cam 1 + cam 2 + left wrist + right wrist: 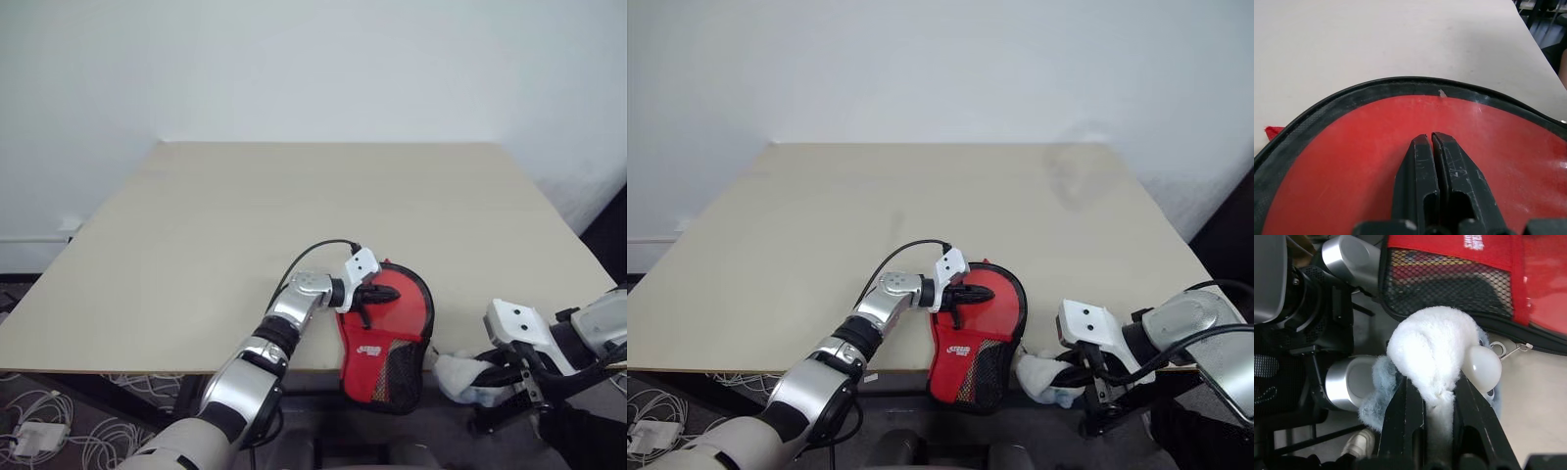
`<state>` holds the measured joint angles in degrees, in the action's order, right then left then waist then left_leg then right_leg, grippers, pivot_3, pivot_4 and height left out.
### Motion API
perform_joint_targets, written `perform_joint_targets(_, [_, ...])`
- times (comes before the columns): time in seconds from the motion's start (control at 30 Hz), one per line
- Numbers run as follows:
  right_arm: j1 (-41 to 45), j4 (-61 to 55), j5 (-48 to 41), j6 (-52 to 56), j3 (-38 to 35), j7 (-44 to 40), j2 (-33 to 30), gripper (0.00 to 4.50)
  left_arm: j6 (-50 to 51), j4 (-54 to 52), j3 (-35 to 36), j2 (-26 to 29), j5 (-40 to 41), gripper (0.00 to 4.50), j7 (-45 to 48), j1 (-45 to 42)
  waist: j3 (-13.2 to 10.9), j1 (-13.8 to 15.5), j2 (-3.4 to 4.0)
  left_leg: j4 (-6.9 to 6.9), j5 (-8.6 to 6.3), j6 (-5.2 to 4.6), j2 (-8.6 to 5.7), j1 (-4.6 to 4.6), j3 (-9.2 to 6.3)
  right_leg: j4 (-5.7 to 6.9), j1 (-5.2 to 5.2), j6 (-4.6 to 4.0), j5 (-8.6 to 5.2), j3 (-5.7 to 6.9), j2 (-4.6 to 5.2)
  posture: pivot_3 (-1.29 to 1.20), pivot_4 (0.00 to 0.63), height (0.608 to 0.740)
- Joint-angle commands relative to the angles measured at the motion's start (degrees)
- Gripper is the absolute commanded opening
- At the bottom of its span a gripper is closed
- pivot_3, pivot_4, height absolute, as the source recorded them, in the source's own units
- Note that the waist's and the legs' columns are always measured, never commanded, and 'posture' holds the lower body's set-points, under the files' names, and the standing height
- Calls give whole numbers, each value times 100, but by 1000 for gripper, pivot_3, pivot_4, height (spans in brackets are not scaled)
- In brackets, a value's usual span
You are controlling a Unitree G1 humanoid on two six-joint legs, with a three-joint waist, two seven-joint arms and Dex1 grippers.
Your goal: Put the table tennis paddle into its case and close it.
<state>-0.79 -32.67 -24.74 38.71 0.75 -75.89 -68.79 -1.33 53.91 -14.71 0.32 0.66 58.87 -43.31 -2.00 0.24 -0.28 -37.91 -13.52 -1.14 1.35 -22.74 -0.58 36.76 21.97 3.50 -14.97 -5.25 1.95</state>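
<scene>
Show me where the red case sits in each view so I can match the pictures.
Left eye view: case at the table's near edge, mesh end overhanging.
Right eye view: lower centre.
Left wrist view: red panel under the shut left gripper.
Right wrist view: mesh end above.
Shared landmark: its black edging.

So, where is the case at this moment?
In the left eye view the case lies at the table's near edge, mesh end overhanging, under the shut left gripper.

A red case (pixel 975 338) overhangs the table's (pixel 921 206) near edge, the left gripper (pixel 978 293) resting closed upon it; the right gripper (pixel 1058 380) clasps a fluffy white charm (pixel 1043 377) beside it.
</scene>
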Motion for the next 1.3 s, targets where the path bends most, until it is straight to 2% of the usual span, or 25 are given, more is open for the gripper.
perform_joint_targets(0.03, [-177,-216,-157,48,-208,-15,-141,175,65,364,-131,-27,-198,0,58,87,0,1,0,0,0,0,0,0,1,0,0,0,0,0,0,0,0,740])
perform_joint_targets(0.37, [-1408,-852,-410,-98,-967,-285,-332,175,-6,513,-122,-74,-246,0,74,-20,1,67,-1,-9,-12,-6,-2,0,-2,-5,-10,10,-7,2,2,0,0,740])
perform_joint_targets(0.63, [-1898,-1081,-425,-409,-1246,-275,-310,175,-40,591,-70,-76,-242,0,58,-102,0,68,-2,-31,-27,-19,-8,6,-5,-10,-36,21,-14,5,9,0,0,740])
perform_joint_targets(0.73, [-1711,-825,-103,-591,-979,3,-277,175,-73,610,-62,-73,-245,0,36,-116,-1,62,-4,-34,-30,-23,-14,8,-5,-11,-40,25,-16,5,15,0,0,740])
perform_joint_targets(0.83, [-1163,-318,335,-687,-540,459,-111,175,-102,601,-64,-66,-244,0,55,-114,-1,45,-7,-37,-31,-24,-14,12,-3,-10,-42,25,-16,2,16,0,0,740])
perform_joint_targets(1.03, [385,964,1124,-583,287,1289,490,175,-103,577,-85,-46,-259,0,98,-95,1,-6,-5,-38,-30,-25,-15,17,-1,-5,-42,23,-15,-2,16,0,0,740])
perform_joint_targets(1.3, [581,763,749,-392,299,1097,569,175,-108,560,-99,-36,-295,0,113,-82,2,4,-3,-37,-30,-27,-21,11,-4,-4,-47,29,-13,-6,15,0,0,740])
